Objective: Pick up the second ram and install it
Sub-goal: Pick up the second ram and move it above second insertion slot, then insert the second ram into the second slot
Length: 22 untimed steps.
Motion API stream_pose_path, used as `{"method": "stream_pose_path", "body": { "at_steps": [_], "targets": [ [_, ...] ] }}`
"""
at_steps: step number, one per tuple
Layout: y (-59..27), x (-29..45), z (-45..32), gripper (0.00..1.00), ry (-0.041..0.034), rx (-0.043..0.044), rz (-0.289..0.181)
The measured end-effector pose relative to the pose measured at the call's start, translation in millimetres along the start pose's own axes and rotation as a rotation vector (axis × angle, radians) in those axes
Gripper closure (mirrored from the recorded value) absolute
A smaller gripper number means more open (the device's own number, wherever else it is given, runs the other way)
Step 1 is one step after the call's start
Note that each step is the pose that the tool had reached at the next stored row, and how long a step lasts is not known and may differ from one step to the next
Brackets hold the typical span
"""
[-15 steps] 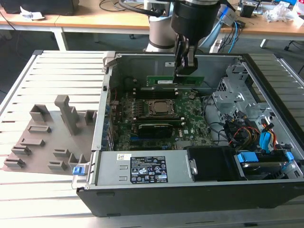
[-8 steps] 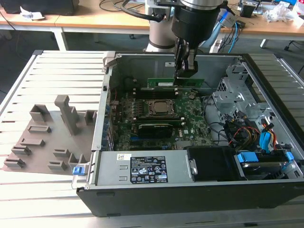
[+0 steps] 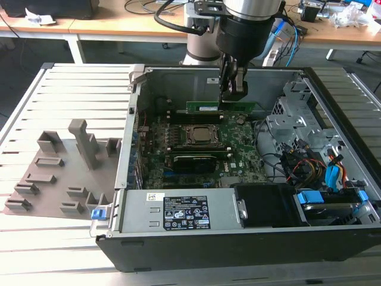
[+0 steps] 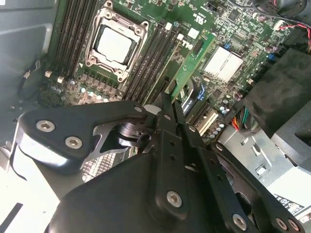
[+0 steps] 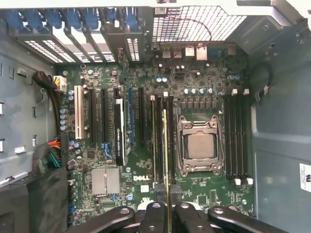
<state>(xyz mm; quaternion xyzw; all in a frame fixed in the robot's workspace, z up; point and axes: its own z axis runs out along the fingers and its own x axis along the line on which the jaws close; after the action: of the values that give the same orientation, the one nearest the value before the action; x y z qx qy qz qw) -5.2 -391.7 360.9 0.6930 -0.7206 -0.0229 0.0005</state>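
arm [image 3: 250, 18] cropped at exterior view's edge; gripper [image 5: 165, 194] body cropped in first wrist view; ram [image 3: 205, 107] partly behind gripper; seating unclear

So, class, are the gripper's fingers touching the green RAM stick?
Touching. In the first wrist view the fingers press against both faces of the second ram, which is seen edge-on, and no gap shows between them.

Bright, even room light falls from above on the processor socket [image 3: 205, 136], whose metal lid glints. Beside it the second ram [image 5: 164, 145] shows a pale lit edge. Farther off, a heatsink [image 4: 222, 63] glares white, and the case wall [image 5: 277, 145] lies in soft shade.
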Motion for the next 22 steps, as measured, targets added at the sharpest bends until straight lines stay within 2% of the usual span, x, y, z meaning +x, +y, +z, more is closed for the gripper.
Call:
{"method": "stream_pose_path", "body": {
  "at_steps": [3,17,22],
  "targets": [
    [-0.7,-2.5,1.7,0.86,0.0000,0.0000,0.000],
    [-0.6,-3.6,2.8,0.86,0.0000,0.0000,0.000],
    [-0.9,-5.2,12.4,0.86,0.0000,0.0000,0.000]
  ]
}}
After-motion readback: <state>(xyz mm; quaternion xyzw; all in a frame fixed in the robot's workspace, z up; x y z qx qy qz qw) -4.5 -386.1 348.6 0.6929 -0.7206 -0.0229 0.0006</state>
